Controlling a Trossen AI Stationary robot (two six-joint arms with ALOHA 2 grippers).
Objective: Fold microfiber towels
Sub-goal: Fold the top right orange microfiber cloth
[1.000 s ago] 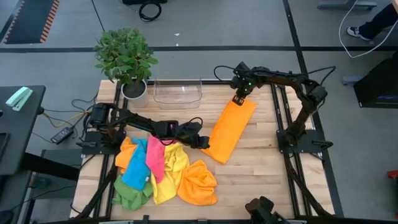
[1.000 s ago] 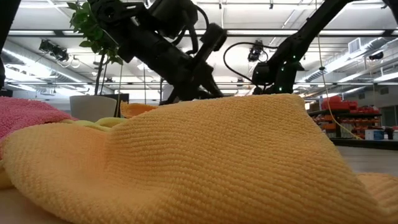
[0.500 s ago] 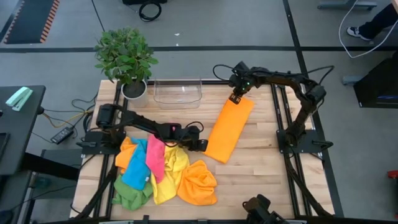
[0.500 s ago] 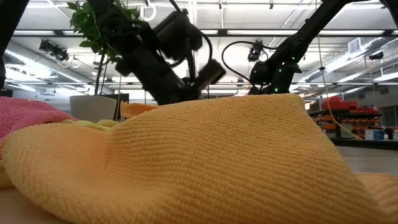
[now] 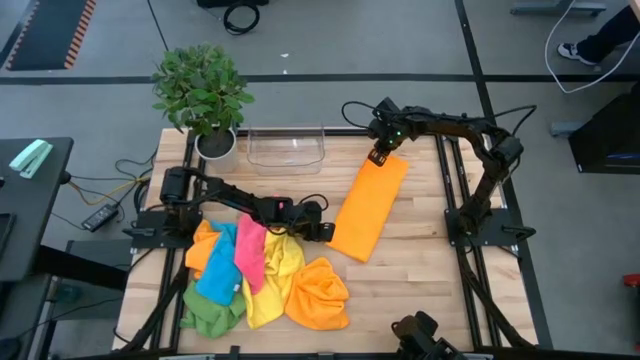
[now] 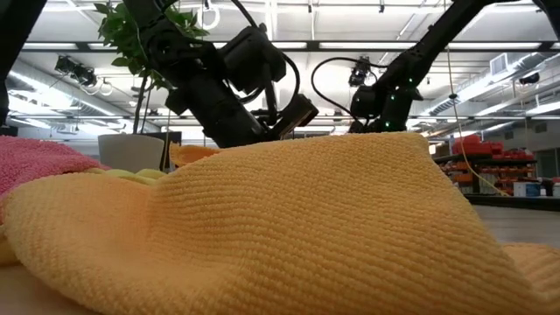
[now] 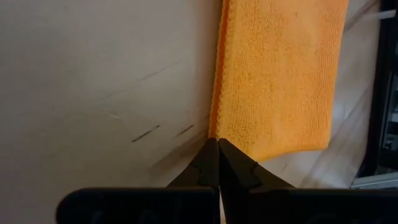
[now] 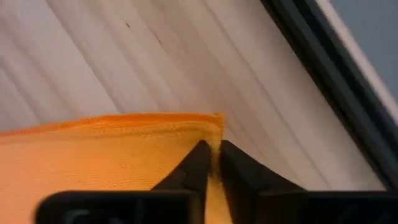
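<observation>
high view: both end effectors pinch orange towel (image 5: 366, 207) corners.

We find no words, labels, brand names or numbers that we can read in any of these views. Nothing on the table, the cloths or the arms carries lettering we can make out.

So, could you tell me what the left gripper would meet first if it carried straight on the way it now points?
Most likely the folded orange towel itself: the left gripper is shut on its near corner, so the cloth stretches straight ahead. Beyond it probably the dark table frame.
</observation>
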